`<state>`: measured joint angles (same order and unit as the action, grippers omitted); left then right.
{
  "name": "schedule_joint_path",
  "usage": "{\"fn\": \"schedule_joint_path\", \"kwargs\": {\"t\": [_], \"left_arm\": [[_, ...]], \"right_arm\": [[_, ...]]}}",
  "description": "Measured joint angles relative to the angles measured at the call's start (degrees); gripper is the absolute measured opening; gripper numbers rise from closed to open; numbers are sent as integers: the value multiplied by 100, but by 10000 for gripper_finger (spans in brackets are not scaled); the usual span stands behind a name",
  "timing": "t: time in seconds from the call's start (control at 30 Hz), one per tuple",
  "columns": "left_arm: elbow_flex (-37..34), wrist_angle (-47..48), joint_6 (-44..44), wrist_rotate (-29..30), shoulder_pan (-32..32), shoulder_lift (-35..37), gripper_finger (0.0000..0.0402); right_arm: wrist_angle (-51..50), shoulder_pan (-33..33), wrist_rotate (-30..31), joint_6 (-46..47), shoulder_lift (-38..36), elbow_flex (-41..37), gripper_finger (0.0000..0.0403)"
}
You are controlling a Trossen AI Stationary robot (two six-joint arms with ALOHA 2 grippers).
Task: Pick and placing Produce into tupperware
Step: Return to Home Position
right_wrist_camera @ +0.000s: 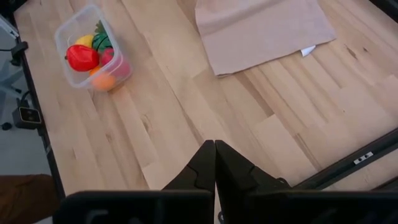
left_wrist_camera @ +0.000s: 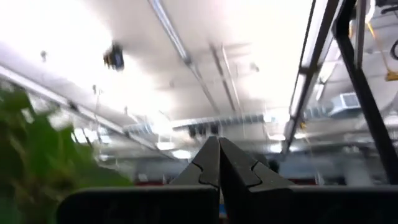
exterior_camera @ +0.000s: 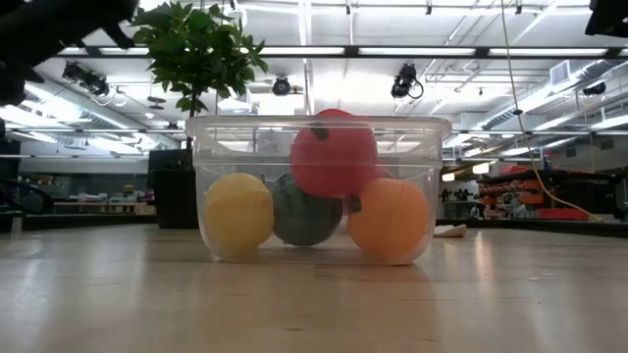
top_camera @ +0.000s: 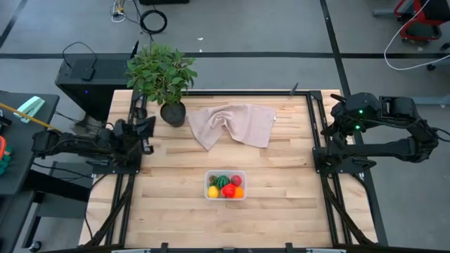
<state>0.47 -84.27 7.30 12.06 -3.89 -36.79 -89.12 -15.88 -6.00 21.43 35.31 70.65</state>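
The clear tupperware (top_camera: 225,185) stands on its base on the wooden table, near the front middle. Inside it lies the produce: a yellow piece (exterior_camera: 238,211), a dark green round one (exterior_camera: 304,214) and an orange one (exterior_camera: 389,218) at the bottom, with a red piece (exterior_camera: 334,152) on top of them. In the right wrist view a second red piece (right_wrist_camera: 115,61) shows in the tupperware (right_wrist_camera: 93,46). My left gripper (left_wrist_camera: 219,155) is shut and empty at the table's left edge, tipped up toward the ceiling. My right gripper (right_wrist_camera: 215,155) is shut and empty above the right side, pointing down at bare wood.
A leafy potted plant (top_camera: 163,77) stands at the far left, close to my left arm. A crumpled beige cloth (top_camera: 235,125) lies at the far middle, with a small white scrap (right_wrist_camera: 308,51) beside it. Bare wood surrounds the tupperware.
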Motion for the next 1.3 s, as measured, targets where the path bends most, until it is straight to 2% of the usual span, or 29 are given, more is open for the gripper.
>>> {"fn": "schedule_joint_path", "kwargs": {"t": [0.17, 0.47, 0.67, 1.0, 1.3], "left_arm": [[0, -55, 780, 275, 205, 572, 3], [-2, -245, 1854, 275, 469, 1743, 3], [-4, -104, 2027, 165, 584, 2283, 3], [-4, 16, 2456, 99, 606, 2953, 3], [-7, 108, 2040, -182, 606, 3286, 3]], "right_arm": [[0, 0, 0, -15, 0, 0, 11], [1, 0, 174, -54, 0, 0, 11], [2, 0, 429, -57, 0, 0, 10], [2, 0, 429, -39, 0, 0, 10], [2, 0, 429, -37, 0, 0, 10]]}}
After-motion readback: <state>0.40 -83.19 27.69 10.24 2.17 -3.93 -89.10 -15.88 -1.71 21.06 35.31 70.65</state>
